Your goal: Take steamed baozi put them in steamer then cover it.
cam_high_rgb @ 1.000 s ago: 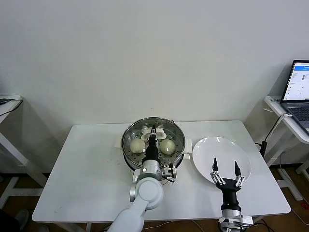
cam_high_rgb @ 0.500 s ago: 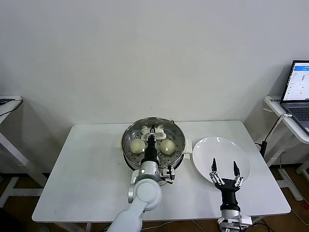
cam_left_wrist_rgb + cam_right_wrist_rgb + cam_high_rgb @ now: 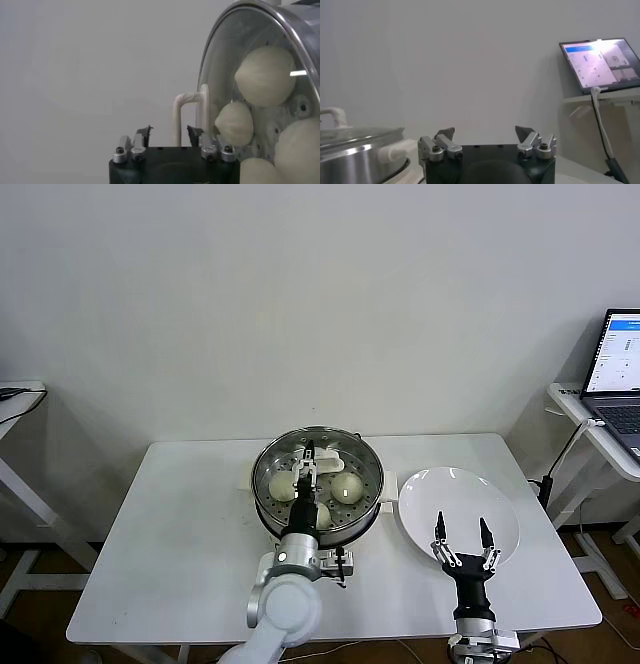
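The steamer [image 3: 362, 522] stands at the table's middle back, with the glass cover [image 3: 268, 462] lying on it. Several baozi [image 3: 346, 484] show through the glass, and also in the left wrist view [image 3: 265, 75]. My left gripper [image 3: 308, 452] reaches over the cover, open, with its fingertips on either side of the white handle [image 3: 187, 100], letting go of it. My right gripper [image 3: 461, 529] is open and empty above the near edge of the white plate [image 3: 470, 489]. The steamer also shows in the right wrist view [image 3: 355, 155].
The white plate lies right of the steamer and holds nothing. A laptop [image 3: 620, 364] sits on a side table at the far right. Another side table's edge [image 3: 20, 394] is at the far left.
My left arm has shifted a little to the left and drawn back toward me, its fingers now opening around the handle. My right gripper has barely moved.
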You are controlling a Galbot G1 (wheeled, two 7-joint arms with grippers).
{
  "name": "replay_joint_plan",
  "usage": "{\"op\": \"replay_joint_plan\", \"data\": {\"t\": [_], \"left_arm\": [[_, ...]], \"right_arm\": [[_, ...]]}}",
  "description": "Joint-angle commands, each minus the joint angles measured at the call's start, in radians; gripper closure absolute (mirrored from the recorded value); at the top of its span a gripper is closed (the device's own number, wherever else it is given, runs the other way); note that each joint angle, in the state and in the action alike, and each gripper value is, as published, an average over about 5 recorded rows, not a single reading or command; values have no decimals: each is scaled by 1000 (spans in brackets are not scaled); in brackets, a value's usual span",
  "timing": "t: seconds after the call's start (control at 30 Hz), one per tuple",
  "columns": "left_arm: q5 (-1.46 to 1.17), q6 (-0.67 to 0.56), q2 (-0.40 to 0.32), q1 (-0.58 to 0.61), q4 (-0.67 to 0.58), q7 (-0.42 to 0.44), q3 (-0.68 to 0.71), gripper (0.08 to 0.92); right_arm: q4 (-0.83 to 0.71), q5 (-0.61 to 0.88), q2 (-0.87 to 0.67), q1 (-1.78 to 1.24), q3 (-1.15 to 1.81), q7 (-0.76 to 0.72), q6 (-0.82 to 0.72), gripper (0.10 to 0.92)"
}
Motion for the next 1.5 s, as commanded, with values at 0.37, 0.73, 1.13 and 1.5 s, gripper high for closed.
{"op": "replay_joint_plan", "data": {"t": [0.37, 0.73, 1.13, 1.5], "left_arm": [[-1212, -409, 80, 414, -362, -333, -565, 177], [-1415, -562, 2, 489, -212, -164, -748, 177], [-1415, -593, -7, 515, -196, -155, -739, 177], [-1412, -613, -2, 519, -188, -149, -711, 177]], "right_arm": [[145, -6, -21, -44, -8, -1, -130, 203], [248, -6, -32, -67, -8, 10, -180, 203], [259, -13, -39, -80, -3, 8, -183, 203], [276, -20, -31, -103, 9, 8, -186, 203]]}}
